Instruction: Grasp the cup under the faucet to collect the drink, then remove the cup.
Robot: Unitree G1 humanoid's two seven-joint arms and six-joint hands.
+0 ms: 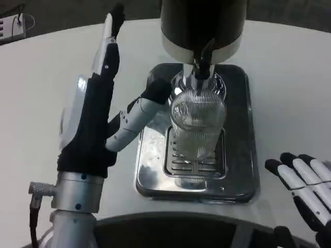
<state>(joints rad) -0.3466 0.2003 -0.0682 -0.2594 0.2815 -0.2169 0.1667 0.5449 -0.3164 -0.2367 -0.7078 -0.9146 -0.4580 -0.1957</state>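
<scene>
A clear ribbed cup (197, 124) stands upright on the grate of the metal drip tray (243, 129), right under the black faucet (203, 61) of the dark drink dispenser (201, 23). My left hand (98, 111) is raised to the left of the cup, fingers spread and pointing away from me, holding nothing. Its thumb reaches toward the cup's left side and its tip lies close beside the rim; contact cannot be told. My right hand (305, 188) rests open low at the right, apart from the tray.
The drip tray sits in the middle of the round white table (46, 82). A power strip (11, 25) lies at the far left corner. The table's near edge curves just below the tray.
</scene>
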